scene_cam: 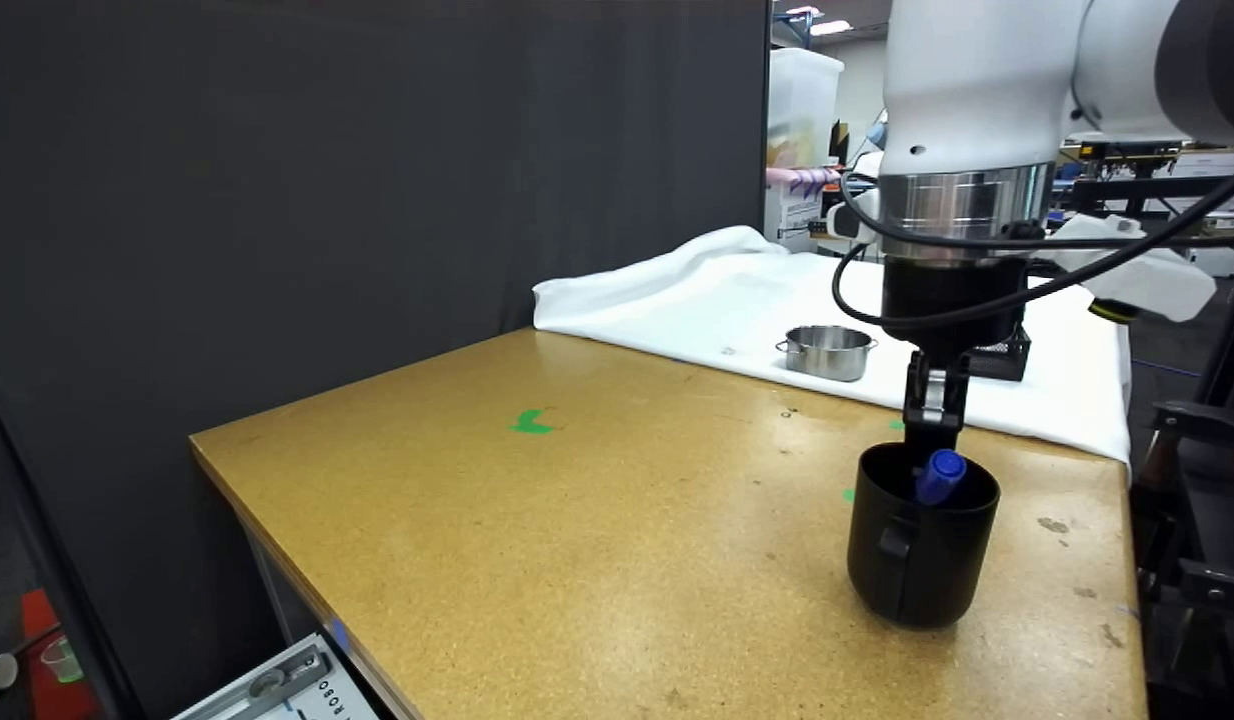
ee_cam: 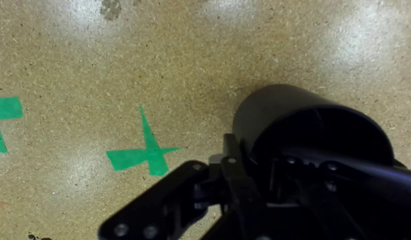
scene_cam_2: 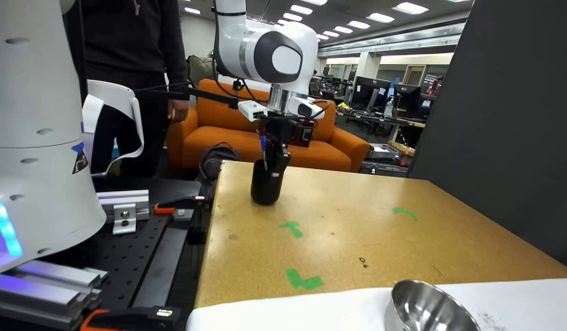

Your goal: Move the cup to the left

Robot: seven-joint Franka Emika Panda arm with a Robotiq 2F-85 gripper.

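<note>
The desk (scene_cam: 627,540) ran broad from the cup (scene_cam: 922,580) to a dark panel (scene_cam: 377,200), green tape (scene_cam: 530,423) marking it between. The cup was near the desk's edge on the base's (scene_cam_2: 40,197) side, well apart from the pot (scene_cam: 827,358). The arm (scene_cam: 977,90) hung above, tool (scene_cam: 932,432) pointing down and opening around the cup's wall at the rim. Black and close to upright, with a handle (scene_cam: 896,540), the cup had a blue pen (scene_cam: 941,476) leaning in it; whether the cup's bottom touched the desk was unclear.
</note>
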